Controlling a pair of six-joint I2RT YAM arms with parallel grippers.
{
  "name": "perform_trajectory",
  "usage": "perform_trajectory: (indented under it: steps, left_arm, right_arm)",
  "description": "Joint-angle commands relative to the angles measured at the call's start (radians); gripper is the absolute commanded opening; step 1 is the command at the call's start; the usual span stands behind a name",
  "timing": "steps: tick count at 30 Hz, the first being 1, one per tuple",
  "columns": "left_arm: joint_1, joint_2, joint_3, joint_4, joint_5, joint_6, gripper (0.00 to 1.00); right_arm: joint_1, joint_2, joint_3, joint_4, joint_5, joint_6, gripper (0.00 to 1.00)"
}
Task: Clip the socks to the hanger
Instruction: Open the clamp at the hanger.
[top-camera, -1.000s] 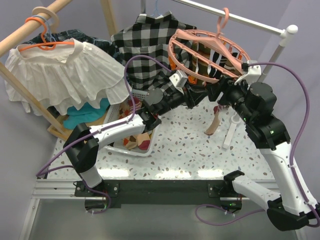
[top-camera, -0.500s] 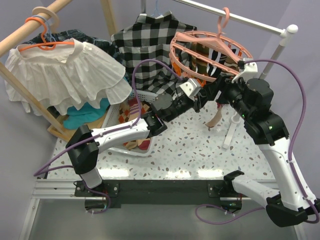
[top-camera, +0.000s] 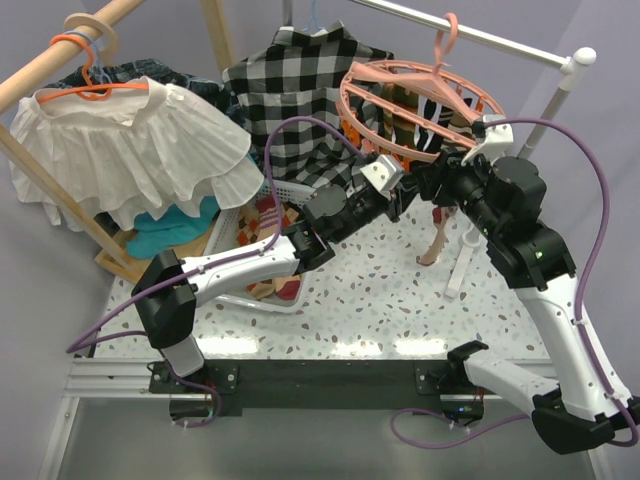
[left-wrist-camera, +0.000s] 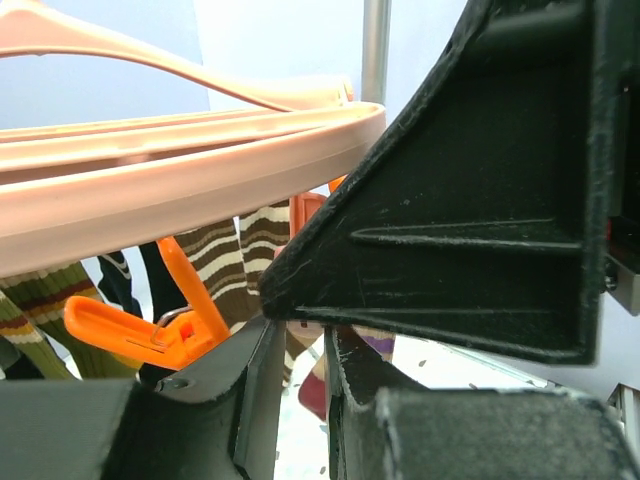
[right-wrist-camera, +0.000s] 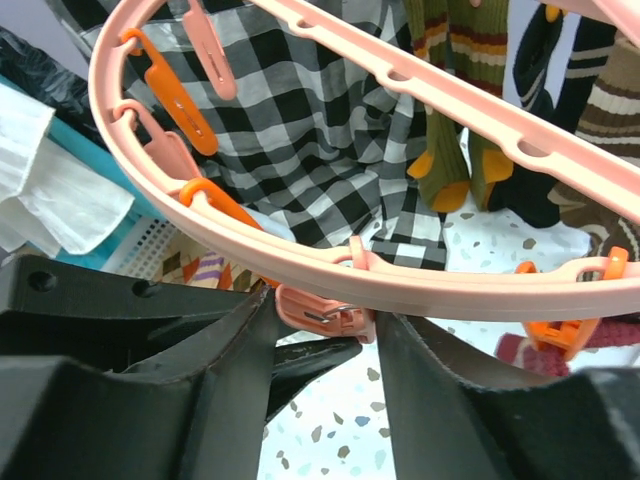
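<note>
- One hanger (right-wrist-camera: 450, 288) hangs by its hook from the rail (top-camera: 500, 42), tilted, above the far right of the table (top-camera: 380, 290).
- The right wrist view shows at least five socks on it: two olive socks (right-wrist-camera: 440, 150) with yellow toes, two black socks (right-wrist-camera: 540, 130) and one brown-striped sock (right-wrist-camera: 612, 110).
- One pink sock (top-camera: 432, 245) dangles lower, under both grippers. What holds its top is hidden.
- In that same view I count three orange pegs and three pink ones along the ring.
- The two arms meet under the ring's near rim.
- Right gripper (right-wrist-camera: 327, 312): its jaws sit on either side of one pink peg (right-wrist-camera: 318, 306) and are still closing on it.
- Left gripper (left-wrist-camera: 298, 360): the jaws are narrow, with a slit of table showing between them. I cannot tell whether cloth is pinched at the tips.
- The right gripper's finger blocks much of the right half of the left wrist view.
- One checked shirt (right-wrist-camera: 300, 120) hangs just behind the ring.
- At the left are one white blouse (top-camera: 130, 150) on one orange coat hanger (top-camera: 90, 70), and one basket (top-camera: 262, 302) below them.
</note>
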Motion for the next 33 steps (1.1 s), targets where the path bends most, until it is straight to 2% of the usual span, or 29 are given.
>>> perform_trajectory:
  steps: [1,3,4,7,8,10,13,14,20,22,25,28,33]
  left_arm:
    - [-0.010,0.005,0.038,-0.004,0.001,0.028,0.09]
    - [-0.011,0.002,0.035,-0.010,-0.001,0.028,0.10]
    - [-0.010,0.000,0.032,-0.011,-0.002,0.028,0.11]
    - [-0.010,-0.010,0.019,-0.010,-0.008,0.027,0.16]
    - [-0.010,-0.015,0.009,-0.008,-0.011,0.028,0.19]
    - [-0.008,-0.026,0.000,-0.004,-0.025,0.031,0.22]
    - [-0.008,-0.044,-0.024,-0.004,-0.056,0.025,0.36]
    - [-0.008,-0.052,-0.046,-0.005,-0.065,0.022,0.45]
    - [0.028,-0.179,-0.187,-0.070,-0.160,-0.065,0.61]
    - [0.065,-0.217,-0.230,-0.129,-0.186,-0.122,0.63]
    - [0.116,-0.288,-0.306,-0.232,-0.234,-0.162,0.75]
    - [0.185,-0.320,-0.356,-0.358,-0.284,-0.177,0.79]
    - [0.329,-0.276,-0.319,-0.674,-0.347,-0.267,0.79]
  right_arm:
    - [0.003,-0.006,-0.011,0.095,0.005,-0.037,0.41]
    - [0.001,-0.010,-0.020,0.105,0.005,-0.039,0.35]
    - [0.001,-0.012,-0.024,0.108,0.005,-0.039,0.29]
    - [0.003,-0.018,-0.034,0.114,0.005,-0.036,0.20]
    - [0.001,-0.019,-0.039,0.114,0.005,-0.036,0.14]
    - [0.001,-0.021,-0.043,0.112,0.005,-0.033,0.12]
    - [0.003,-0.026,-0.053,0.120,0.005,-0.028,0.12]
    - [0.003,-0.026,-0.056,0.120,0.005,-0.028,0.12]
    - [0.001,-0.026,-0.065,0.122,0.002,-0.024,0.13]
    - [0.003,-0.026,-0.068,0.120,0.000,-0.024,0.13]
    - [0.001,-0.029,-0.076,0.120,0.002,-0.025,0.14]
    - [0.001,-0.027,-0.083,0.123,0.002,-0.027,0.14]
    - [0.003,-0.021,-0.085,0.122,-0.001,-0.034,0.14]
